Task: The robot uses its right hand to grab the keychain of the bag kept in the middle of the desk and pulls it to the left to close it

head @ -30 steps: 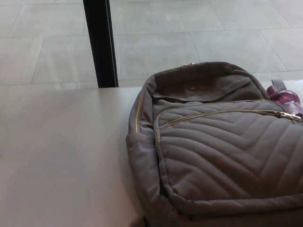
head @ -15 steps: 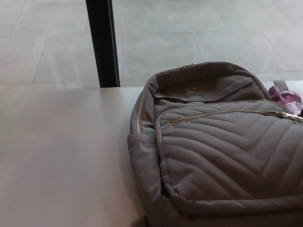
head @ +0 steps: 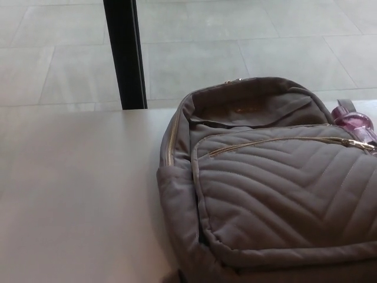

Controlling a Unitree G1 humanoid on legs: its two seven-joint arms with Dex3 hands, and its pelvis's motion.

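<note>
A grey quilted backpack point(head: 277, 188) lies flat on the white desk point(head: 76, 194), filling the right half of the head view. Its front pocket zipper point(head: 277, 141) runs in a gold line across the bag, with the metal slider point(head: 359, 143) at the right end. A purple bottle point(head: 352, 121) sits just above the slider at the bag's right edge. The main opening point(head: 247, 109) at the top gapes a little. Neither of my hands shows anywhere in the picture.
A black vertical post point(head: 125, 53) stands behind the desk's far edge. Beyond it lies a grey tiled floor point(head: 235, 47). Bare desk surface stretches to the left of the bag.
The whole picture shifted slightly right and back again, so the camera wobbled. The bag and bottle have not moved.
</note>
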